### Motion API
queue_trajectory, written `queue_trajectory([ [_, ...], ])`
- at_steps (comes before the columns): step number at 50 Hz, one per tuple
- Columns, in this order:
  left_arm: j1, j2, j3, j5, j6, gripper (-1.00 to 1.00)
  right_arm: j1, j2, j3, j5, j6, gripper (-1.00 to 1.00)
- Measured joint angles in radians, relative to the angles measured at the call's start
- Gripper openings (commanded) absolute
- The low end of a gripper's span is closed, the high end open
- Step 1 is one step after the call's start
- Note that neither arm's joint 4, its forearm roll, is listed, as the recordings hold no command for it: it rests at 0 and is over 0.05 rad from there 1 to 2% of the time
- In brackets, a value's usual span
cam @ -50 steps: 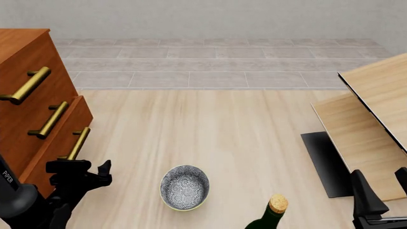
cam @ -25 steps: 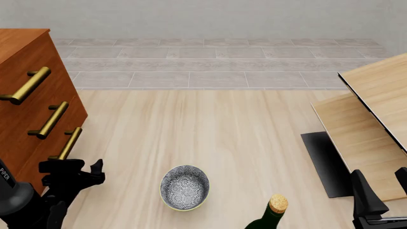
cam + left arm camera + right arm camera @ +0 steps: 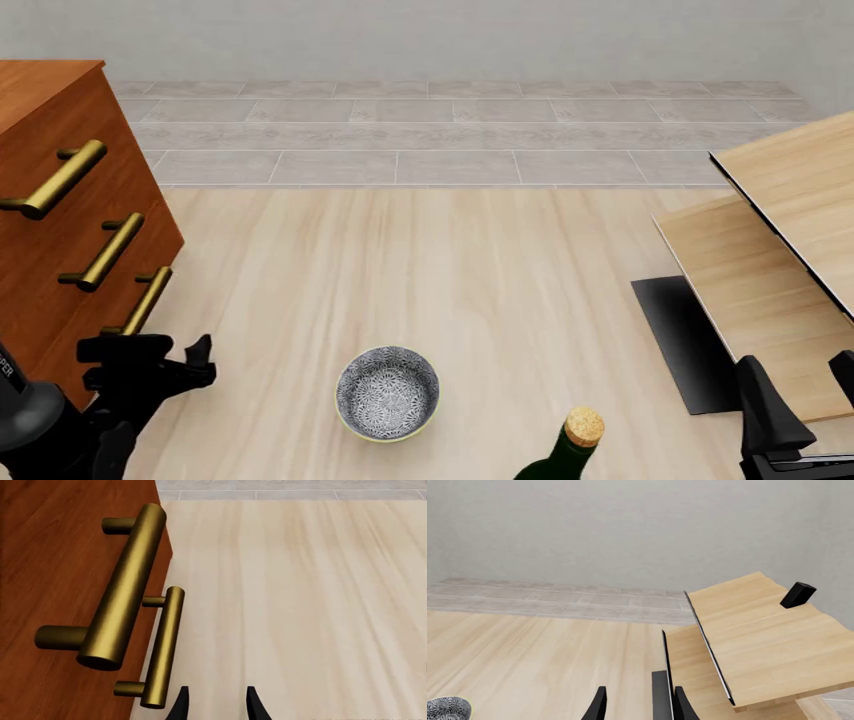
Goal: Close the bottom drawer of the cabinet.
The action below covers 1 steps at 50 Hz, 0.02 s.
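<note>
The cabinet (image 3: 54, 120) stands at the left, reddish-brown with three brass bar handles. The bottom drawer (image 3: 70, 322) sits flush with the two drawers above it, and its handle (image 3: 144, 300) is the lowest. My left gripper (image 3: 147, 357) is open and empty, just in front of that handle and apart from it. In the left wrist view the cabinet front (image 3: 47, 540) shows two handles. The smaller, lower handle (image 3: 163, 647) lies just beside my open left gripper (image 3: 215, 706). My right gripper (image 3: 805, 400) is open and empty at the near right, far from the cabinet; it also shows in the right wrist view (image 3: 639, 707).
A patterned bowl (image 3: 387, 392) sits near the front middle. A green corked bottle (image 3: 571, 448) stands to its right. Pale light-wood boards (image 3: 781, 240) lean at the right over a black mat (image 3: 683, 340); the boards also show in the right wrist view (image 3: 754, 630).
The bottom drawer stuck out from the cabinet a second ago and is now flush. My left gripper moved left and slightly nearer. The right arm has not moved.
</note>
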Motion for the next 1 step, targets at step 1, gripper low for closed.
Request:
queue_trajectory([
  [1,0.0,0.0,0.0,0.0,0.0,1.0,0.0,0.0,0.0,0.0,0.0,1.0],
])
